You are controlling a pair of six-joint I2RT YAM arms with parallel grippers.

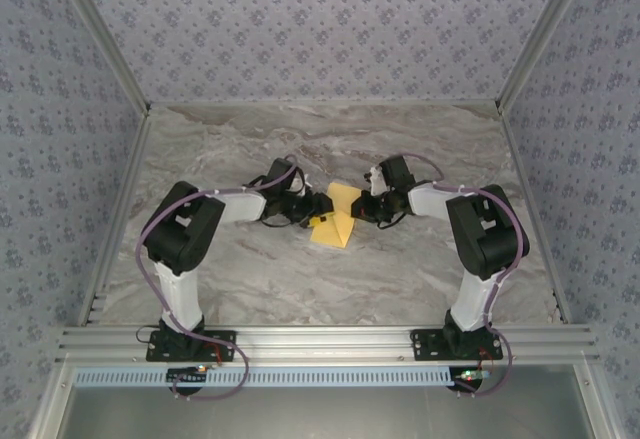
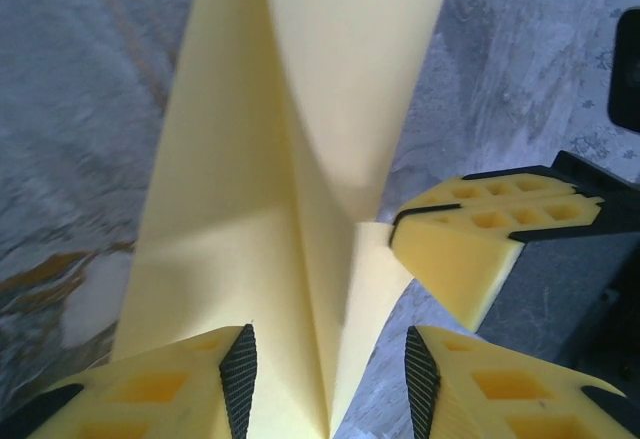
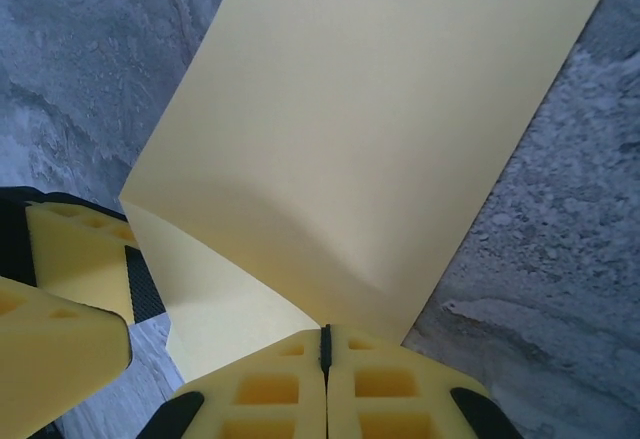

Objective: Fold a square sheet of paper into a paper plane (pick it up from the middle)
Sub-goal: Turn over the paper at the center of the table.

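- The left arm [image 1: 185,234] reaches from its base at the near rail [image 1: 320,341] towards the middle of the grey marble table [image 1: 300,139].
- The left gripper [image 1: 306,209] sits at the left edge of the yellow sheet of paper [image 1: 335,221]. In its own wrist view the left gripper [image 2: 328,347] has its jaws spread, with a clear gap between the two black pads.
- A raised fold of the sheet of paper [image 2: 250,159] runs up between those pads. The left pad lies against the paper's side; whether the right pad touches it I cannot tell.
- The sheet lies in the middle of the table, between the two grippers. It is partly folded and lifted off the marble along a crease, with one corner pointing towards the near edge.
- The right gripper [image 1: 363,207] meets the sheet from the right. Its wrist view shows the right gripper [image 3: 325,347] with fingers pressed together, pinching the edge of the sheet of paper [image 3: 400,109], which bends up and away from them.
- The left wrist view shows the right gripper [image 2: 430,239] nipping a small flap beside the fold.
- The right arm [image 1: 485,234] bends back to its base at the rail.
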